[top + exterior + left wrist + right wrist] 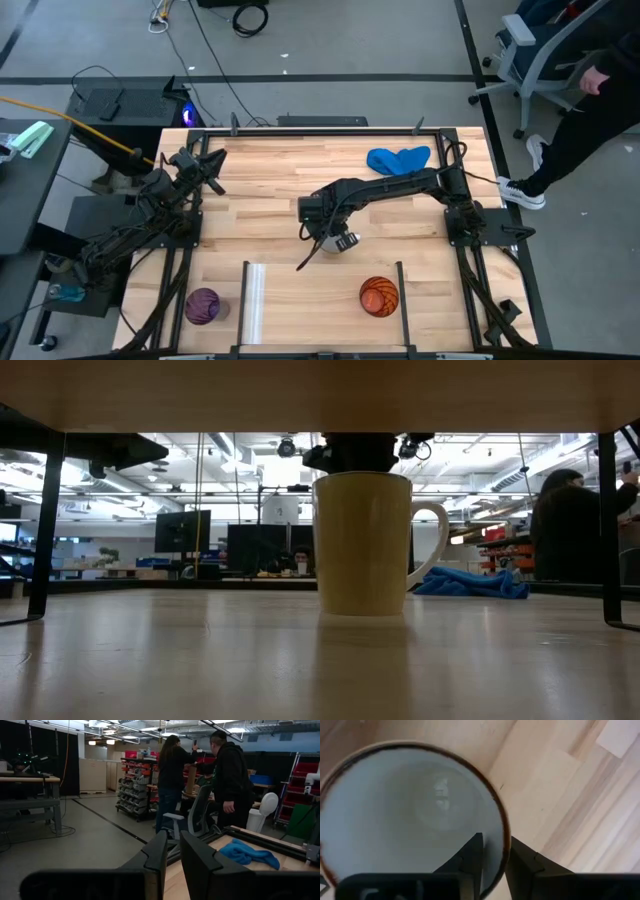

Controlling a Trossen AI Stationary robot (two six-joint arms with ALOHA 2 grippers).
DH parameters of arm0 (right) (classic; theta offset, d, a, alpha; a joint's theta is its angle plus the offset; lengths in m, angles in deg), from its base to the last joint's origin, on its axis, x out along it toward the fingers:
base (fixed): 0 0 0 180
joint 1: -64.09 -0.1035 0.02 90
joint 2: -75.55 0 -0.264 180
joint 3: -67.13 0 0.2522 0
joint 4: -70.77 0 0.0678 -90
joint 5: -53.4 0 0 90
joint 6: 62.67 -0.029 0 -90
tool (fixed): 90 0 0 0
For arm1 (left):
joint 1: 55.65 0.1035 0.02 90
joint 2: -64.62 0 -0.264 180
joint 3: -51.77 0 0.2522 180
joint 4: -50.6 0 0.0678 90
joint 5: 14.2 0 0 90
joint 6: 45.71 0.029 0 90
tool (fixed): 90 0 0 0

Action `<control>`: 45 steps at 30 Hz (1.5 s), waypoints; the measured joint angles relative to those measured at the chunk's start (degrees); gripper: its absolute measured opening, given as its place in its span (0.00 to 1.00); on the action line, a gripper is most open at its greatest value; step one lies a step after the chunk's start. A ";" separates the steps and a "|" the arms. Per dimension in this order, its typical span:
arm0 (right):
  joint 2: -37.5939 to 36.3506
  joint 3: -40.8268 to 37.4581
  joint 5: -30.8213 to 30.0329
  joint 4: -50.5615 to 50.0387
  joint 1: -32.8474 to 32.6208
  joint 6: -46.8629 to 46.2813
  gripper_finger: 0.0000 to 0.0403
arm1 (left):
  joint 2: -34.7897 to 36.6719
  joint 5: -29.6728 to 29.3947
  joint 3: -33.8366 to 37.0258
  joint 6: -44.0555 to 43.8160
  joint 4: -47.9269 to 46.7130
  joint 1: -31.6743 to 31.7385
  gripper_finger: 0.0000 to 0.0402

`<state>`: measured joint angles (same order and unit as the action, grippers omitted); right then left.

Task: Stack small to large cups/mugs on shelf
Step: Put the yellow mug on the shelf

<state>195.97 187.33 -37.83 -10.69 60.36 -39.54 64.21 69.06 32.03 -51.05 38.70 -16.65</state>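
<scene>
The yellow mug [341,240] stands upright near the table's middle; in the low view [362,545] its handle shows at its side. My right gripper [494,855] is above it, closing on its rim. The purple cup [203,305] stands at the near left, outside the shelf's pale strip [253,300]. The orange cup [379,296] stands on the slatted shelf section [320,310], by the thin dark post [400,290]. My left gripper [173,857] waits at the table's far left, slightly open and empty. My right gripper is closing on the mug's rim [504,827], one finger [470,862] inside the mug and the other [522,867] outside its wall. The fingers come from above, pointing down. The mug is upright, and its base [362,612] appears to rest on the table.
A blue cloth [398,159] lies at the table's far right. Dark frame posts [610,530] stand at the table's edges. People stand in the room beyond the table [230,775].
</scene>
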 joint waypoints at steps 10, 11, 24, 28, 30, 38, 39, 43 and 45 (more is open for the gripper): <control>0.00 1.68 0.43 0.39 0.00 -2.02 0.06 | -0.01 0.02 0.00 0.00 0.00 0.02 0.15; 0.00 1.69 0.43 0.38 0.00 -2.18 0.05 | -0.01 0.02 0.00 0.00 0.02 0.00 0.15; 0.02 8.28 -4.27 -0.62 0.95 -2.74 0.04 | 0.01 0.00 0.02 0.00 0.03 0.00 0.15; 0.02 15.69 -4.32 -4.11 3.32 -7.99 0.04 | -0.02 0.00 0.00 -0.02 0.07 0.00 0.15; 0.03 20.32 -4.28 -6.01 4.90 -11.56 0.04 | 0.01 0.01 0.00 0.00 0.07 0.00 0.15; -6.07 26.89 0.60 -7.81 11.53 -32.29 0.04 | -0.01 0.00 0.02 -0.03 0.13 0.00 0.15; -7.12 27.09 0.91 -8.01 12.05 -35.46 0.04 | 0.01 -0.02 0.02 -0.04 0.12 0.00 0.15; -11.49 27.28 1.11 -3.89 12.72 -42.41 0.04 | 0.01 0.00 0.01 -0.02 0.11 0.00 0.15; -13.63 27.28 1.96 -2.53 12.35 -45.55 0.04 | 0.01 0.00 0.02 -0.04 0.09 0.00 0.14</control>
<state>182.33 214.60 -35.87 -13.22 72.71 -85.09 64.22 69.06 32.06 -51.09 38.79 -16.65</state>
